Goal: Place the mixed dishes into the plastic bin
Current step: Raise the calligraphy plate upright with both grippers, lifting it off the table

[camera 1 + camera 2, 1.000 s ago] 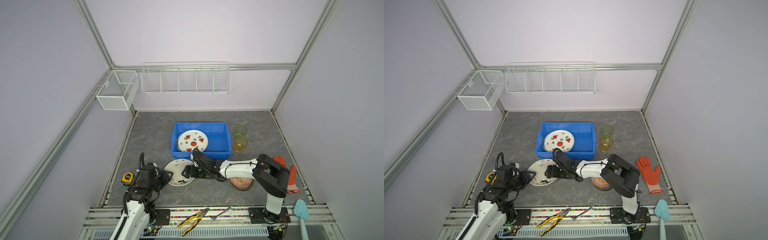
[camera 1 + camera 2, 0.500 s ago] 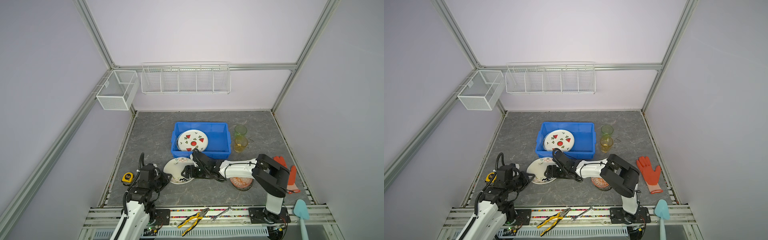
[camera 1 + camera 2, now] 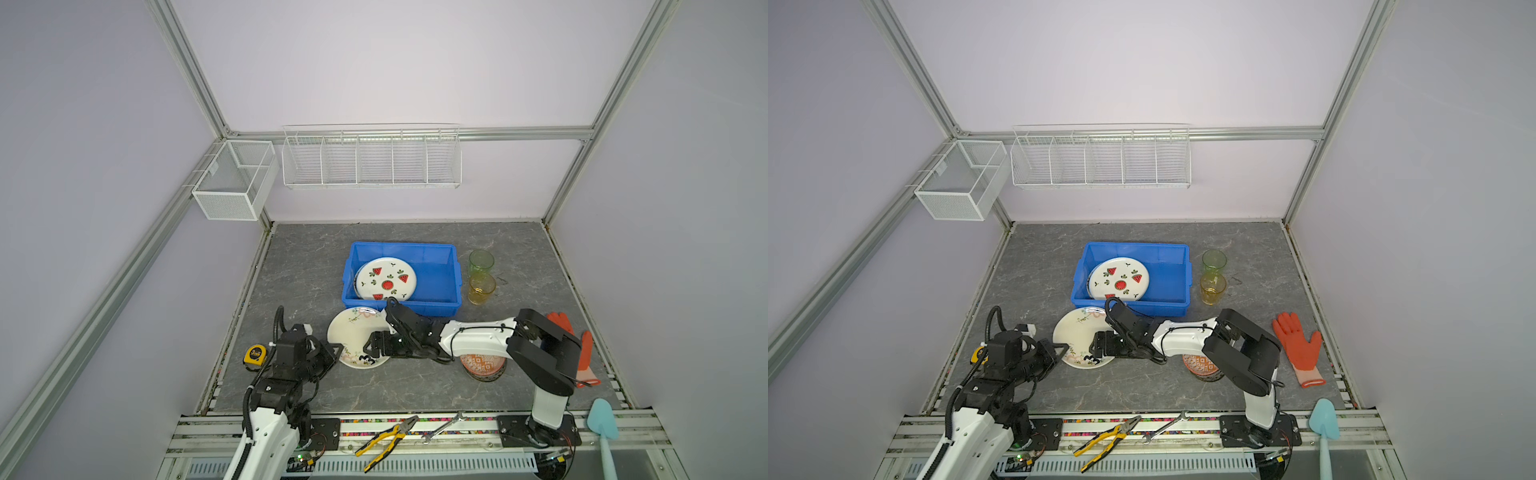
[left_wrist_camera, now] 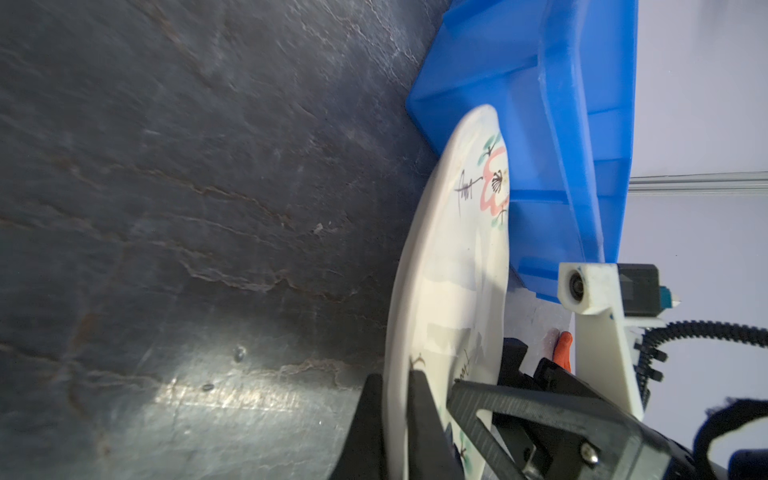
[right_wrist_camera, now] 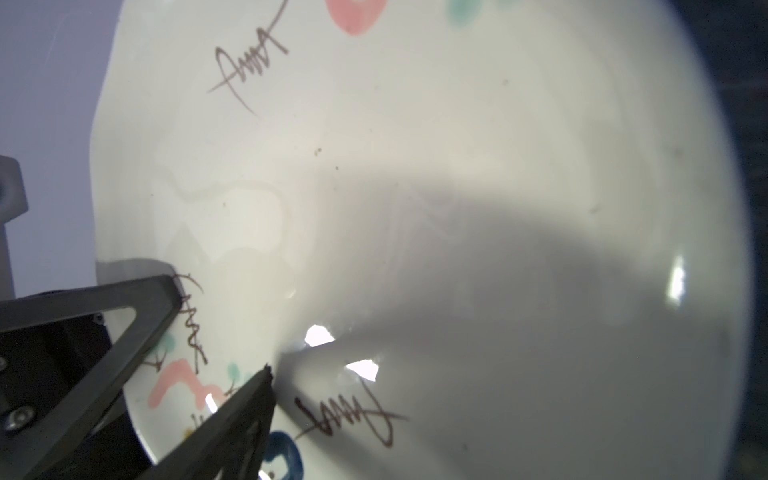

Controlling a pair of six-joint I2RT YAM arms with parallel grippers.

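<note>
The cream floral plate [image 3: 352, 332] [image 3: 1077, 332] is tilted up just in front of the blue plastic bin [image 3: 401, 246] [image 3: 1133, 246]. My left gripper [image 3: 336, 351] [image 4: 395, 384] is shut on its near rim. My right gripper [image 3: 375, 350] [image 3: 1099, 348] stands open over the plate's right side. One of its fingers [image 5: 237, 411] lies across the plate's face [image 5: 415, 166]; the other is hidden. The watermelon plate [image 3: 386, 278] lies in the bin. A green glass [image 3: 481, 262] and an amber glass [image 3: 482, 289] stand right of the bin. The right arm partly covers an orange bowl [image 3: 482, 366].
A yellow tape measure [image 3: 254, 354] lies left of my left arm. Pliers [image 3: 384, 440] and a wrench [image 3: 442, 426] rest on the front rail. An orange glove [image 3: 582, 353] and a teal scoop [image 3: 602, 419] lie at the right. White wire baskets [image 3: 372, 156] hang on the back wall.
My left gripper has closed onto the floral plate's rim. The right gripper stays open over the plate, and both arms have hardly moved.
</note>
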